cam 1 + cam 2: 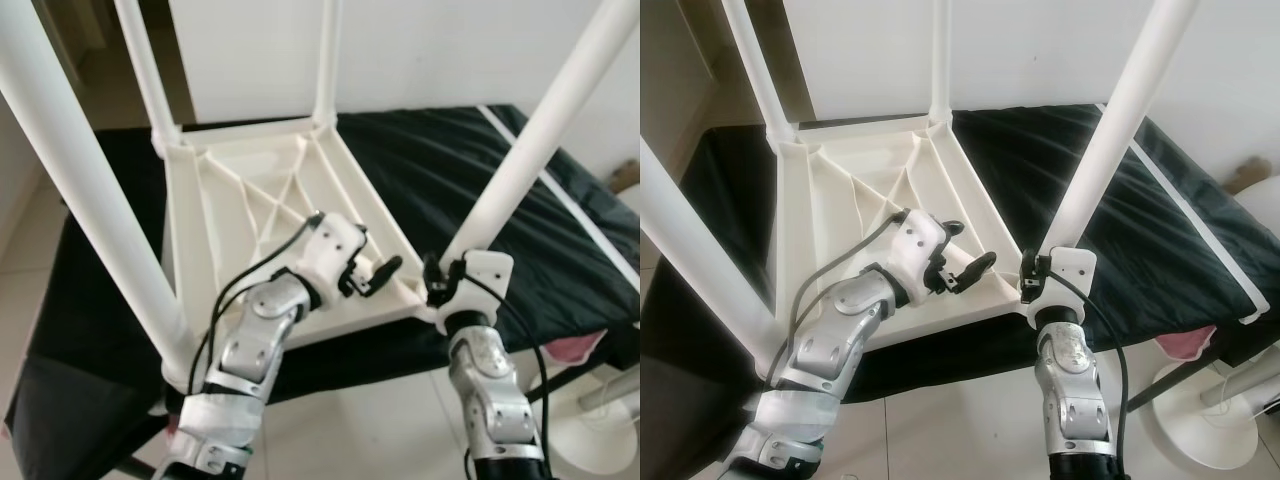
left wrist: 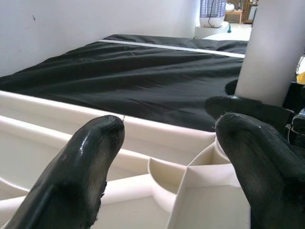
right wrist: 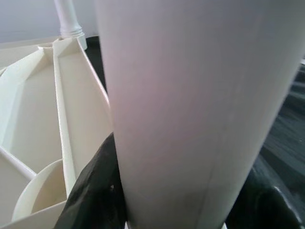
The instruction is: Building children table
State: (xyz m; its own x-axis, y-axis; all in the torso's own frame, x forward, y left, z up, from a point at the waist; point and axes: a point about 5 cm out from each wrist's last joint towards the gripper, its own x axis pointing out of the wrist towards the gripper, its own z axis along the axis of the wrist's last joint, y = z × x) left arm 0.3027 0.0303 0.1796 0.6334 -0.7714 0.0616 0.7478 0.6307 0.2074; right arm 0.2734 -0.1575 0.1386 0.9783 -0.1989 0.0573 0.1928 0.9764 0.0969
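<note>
- Bed with black sheet (image 1: 480,190) against a white wall.
- Upturned white table top (image 1: 270,215) lies on it, legs up.
- Right tool (image 1: 440,285) pinches near-right leg (image 1: 530,140) at its base, 5 o'clock corner.
- Left tool (image 1: 375,280) spread over the frame.
- Judgement: seating the leg; next, twist it home.

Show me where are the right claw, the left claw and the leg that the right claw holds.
right claw (image 1: 437,277), left eye view, between its fingertips at the leg's base.
left claw (image 1: 381,273), left eye view, between its open fingertips.
leg (image 1: 530,145), left eye view, middle of the tube.
</note>
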